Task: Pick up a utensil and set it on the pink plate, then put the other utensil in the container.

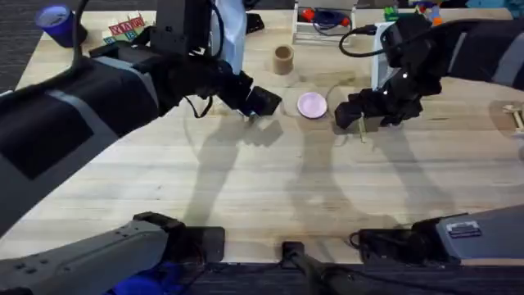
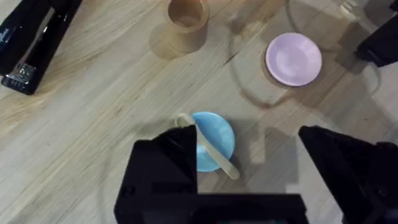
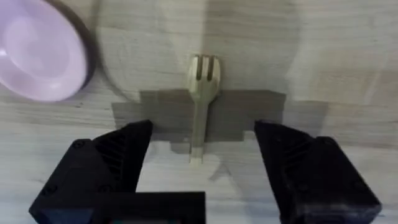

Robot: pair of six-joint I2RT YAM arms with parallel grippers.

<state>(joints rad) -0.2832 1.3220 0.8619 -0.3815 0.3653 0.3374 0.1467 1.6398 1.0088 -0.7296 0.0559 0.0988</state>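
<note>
On the wooden table, both arms were seen reaching toward the far middle. The left gripper was held above a light-blue plate with its black fingers spread wide apart and nothing between them. The wooden spoon was laid across that blue plate, one end over the rim on each side. The pink plate was found bare, well apart from the blue one, and the tan container stood upright beyond both, beside the pink plate. A black stapler was lying off to one side.

The right gripper was also spread wide, hovering low over the wooden fork, which lay flat on the table with its handle pointing in between the fingers; whether it was touched could not be told. In the overhead view the pink plate was seen between the two grippers, the container farther back.
</note>
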